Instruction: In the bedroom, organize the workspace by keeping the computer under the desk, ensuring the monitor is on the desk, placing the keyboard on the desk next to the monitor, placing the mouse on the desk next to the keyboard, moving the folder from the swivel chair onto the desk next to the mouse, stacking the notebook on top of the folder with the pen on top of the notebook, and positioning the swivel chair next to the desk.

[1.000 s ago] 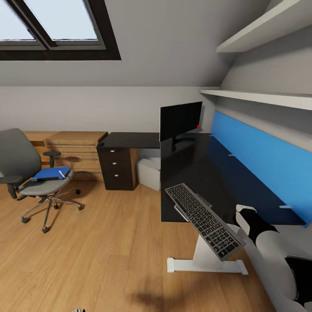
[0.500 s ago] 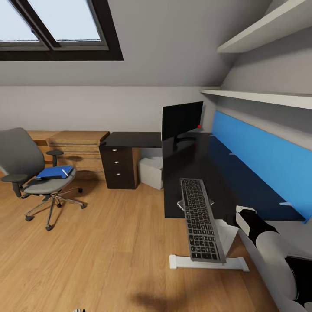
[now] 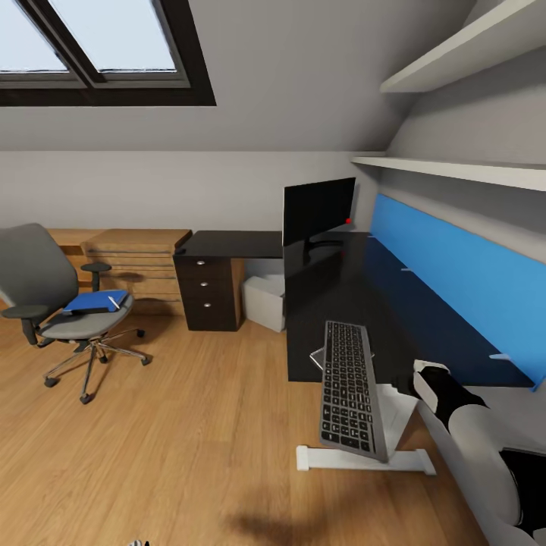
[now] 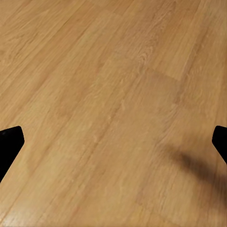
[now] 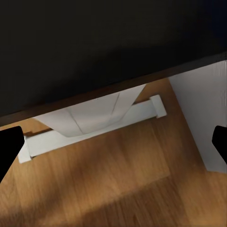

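The keyboard (image 3: 348,390) overhangs the desk (image 3: 356,288) at its near edge, long axis running toward the monitor (image 3: 318,210), near end tilted down off the desk; the folder (image 3: 95,302) lies on the swivel chair (image 3: 61,303), well left of the desk; the left gripper (image 4: 113,142) is spread wide over bare floor (image 4: 109,94); the right gripper (image 5: 113,142) is likewise wide, empty, above the desk edge and its white pedestal (image 5: 94,118); no writing is legible.

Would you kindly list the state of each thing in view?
keyboard: tilted, overhanging the desk edge
monitor: upright on desk
folder: on chair seat
computer: under desk
left gripper: open, over floor
right gripper: open, empty
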Tool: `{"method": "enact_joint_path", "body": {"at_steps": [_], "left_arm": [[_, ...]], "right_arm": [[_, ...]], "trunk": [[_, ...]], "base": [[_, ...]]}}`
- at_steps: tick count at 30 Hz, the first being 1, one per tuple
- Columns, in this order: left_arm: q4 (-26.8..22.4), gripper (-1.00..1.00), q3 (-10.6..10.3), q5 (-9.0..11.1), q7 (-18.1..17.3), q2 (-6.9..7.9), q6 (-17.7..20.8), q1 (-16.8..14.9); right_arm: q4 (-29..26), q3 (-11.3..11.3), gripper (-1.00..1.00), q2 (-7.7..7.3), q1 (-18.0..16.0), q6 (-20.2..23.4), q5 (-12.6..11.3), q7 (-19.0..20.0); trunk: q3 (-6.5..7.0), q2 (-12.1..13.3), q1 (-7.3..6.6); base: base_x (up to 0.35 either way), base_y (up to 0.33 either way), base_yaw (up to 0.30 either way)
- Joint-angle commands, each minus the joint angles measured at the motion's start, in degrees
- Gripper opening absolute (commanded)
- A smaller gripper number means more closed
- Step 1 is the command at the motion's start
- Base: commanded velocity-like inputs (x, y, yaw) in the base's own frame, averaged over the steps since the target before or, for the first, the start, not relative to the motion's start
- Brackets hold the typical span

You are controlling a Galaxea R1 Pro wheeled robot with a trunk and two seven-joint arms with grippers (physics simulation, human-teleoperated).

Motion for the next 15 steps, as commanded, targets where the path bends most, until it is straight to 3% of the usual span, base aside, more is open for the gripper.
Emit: {"method": "enact_joint_path", "body": {"at_steps": [1,8,15], "left_arm": [[0.07,1.0,-0.29,0.61,-0.39,0.01,-0.14,-0.04],[0.07,1.0,-0.3,0.61,-0.35,0.01,-0.14,-0.05],[0.08,1.0,-0.31,0.63,-0.35,-0.06,-0.14,-0.05]], "right_arm": [[-0.14,-0.07,1.0,-0.08,-0.02,0.17,-0.65,-0.35],[-0.3,-0.22,1.0,-0.48,-0.02,0.03,-0.85,-0.35],[-0.37,-0.28,1.0,-2.39,-0.02,-0.11,-0.96,-0.16]], "trunk": [[-0.06,-0.03,0.0],[-0.06,-0.03,0.0],[-0.06,-0.03,0.0]], "base": [[0.0,0.0,0.0],[0.0,0.0,0.0],[0.0,0.0,0.0]]}}
